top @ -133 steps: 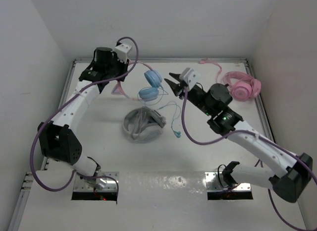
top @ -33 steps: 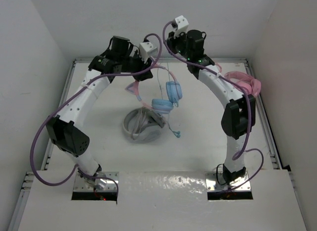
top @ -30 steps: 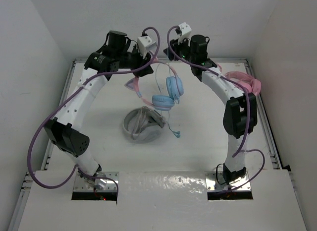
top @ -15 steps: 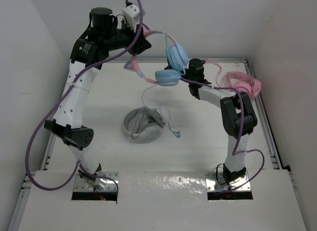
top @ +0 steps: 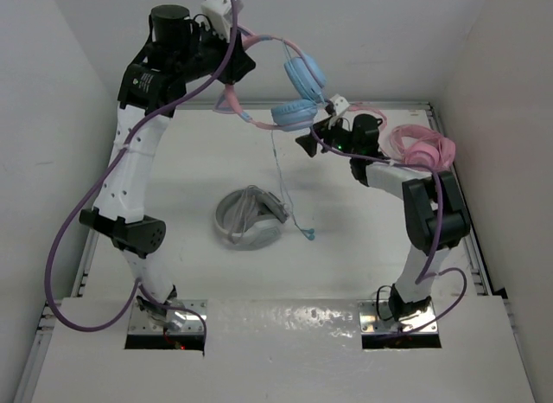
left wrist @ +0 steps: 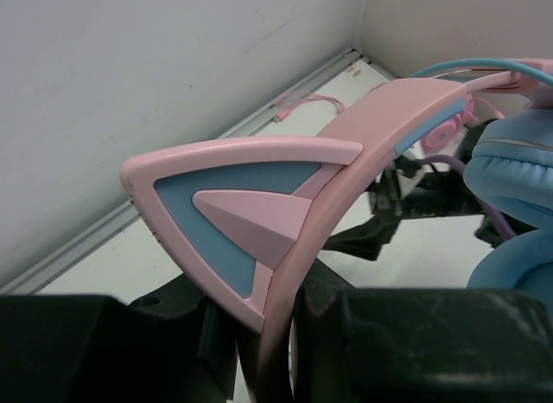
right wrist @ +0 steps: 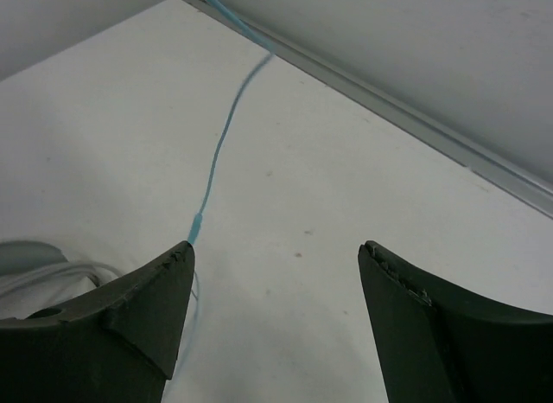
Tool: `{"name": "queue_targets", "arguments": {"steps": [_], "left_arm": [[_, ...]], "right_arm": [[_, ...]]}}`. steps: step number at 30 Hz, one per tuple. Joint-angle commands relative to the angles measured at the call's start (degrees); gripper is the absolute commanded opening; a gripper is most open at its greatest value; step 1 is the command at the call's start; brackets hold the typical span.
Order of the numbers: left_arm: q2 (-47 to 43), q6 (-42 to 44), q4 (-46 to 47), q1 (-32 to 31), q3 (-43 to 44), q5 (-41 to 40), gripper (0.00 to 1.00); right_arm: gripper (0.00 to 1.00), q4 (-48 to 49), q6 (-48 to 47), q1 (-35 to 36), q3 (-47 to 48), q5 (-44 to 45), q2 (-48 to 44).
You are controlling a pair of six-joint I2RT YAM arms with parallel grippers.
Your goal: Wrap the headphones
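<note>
The headphones (top: 298,96) hang in the air at the back, pink cat-ear headband (left wrist: 259,204) to the left, with both light blue ear cups (top: 294,115) to the right of it. My left gripper (top: 235,70) is raised high and shut on the headband (left wrist: 285,334). The thin blue cable (top: 281,174) drops from the cups to the table, and its end lies on the surface at the plug (top: 308,234). My right gripper (top: 304,143) is low, just right of the cable. It stands open with nothing between its fingers (right wrist: 276,247). The cable (right wrist: 218,156) runs past its left fingertip.
White-grey headphones (top: 249,217) lie mid-table under the hanging cable, and they also show in the right wrist view (right wrist: 34,273). All-pink headphones (top: 422,149) sit at the back right beside the table rim (top: 449,174). The back wall is close behind both grippers.
My left arm lifted the headphones higher and the cable pulled straighter. My right gripper came down from beside the headband to near the table and opened.
</note>
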Motion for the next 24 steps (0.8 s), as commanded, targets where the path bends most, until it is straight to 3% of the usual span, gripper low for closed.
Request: {"name": "queue_targets", "arguments": {"steps": [1, 5, 7, 10, 16, 24], "left_arm": [[0.27, -3.73, 4.41, 0.79, 4.05, -1.78, 0.00], [2.20, -3.65, 5.02, 0.79, 5.45, -3.53, 0.00], [2.91, -3.65, 5.46, 0.87, 5.54, -4.50, 0.00], [3.44, -3.47, 5.72, 0.87, 5.54, -5.03, 0.00], [3.79, -3.56, 5.46, 0.87, 7.03, -5.12, 0.00], [4.40, -5.05, 5.37, 0.79, 8.00, -5.21, 0.00]], "right_arm": [[0.75, 1.32, -7.67, 0.00, -3.45, -1.27, -7.08], [0.77, -2.10, -18.29, 2.81, -6.54, -1.80, -7.89], [0.79, -2.72, -18.84, 4.13, -5.75, -1.36, -6.22], [0.80, -4.22, -15.95, 5.19, -1.89, -1.27, -1.48], [0.82, 4.04, -4.27, 6.33, 1.27, 1.37, 6.34], [0.82, -3.60, -3.38, 9.32, 11.91, 5.40, 14.61]]}}
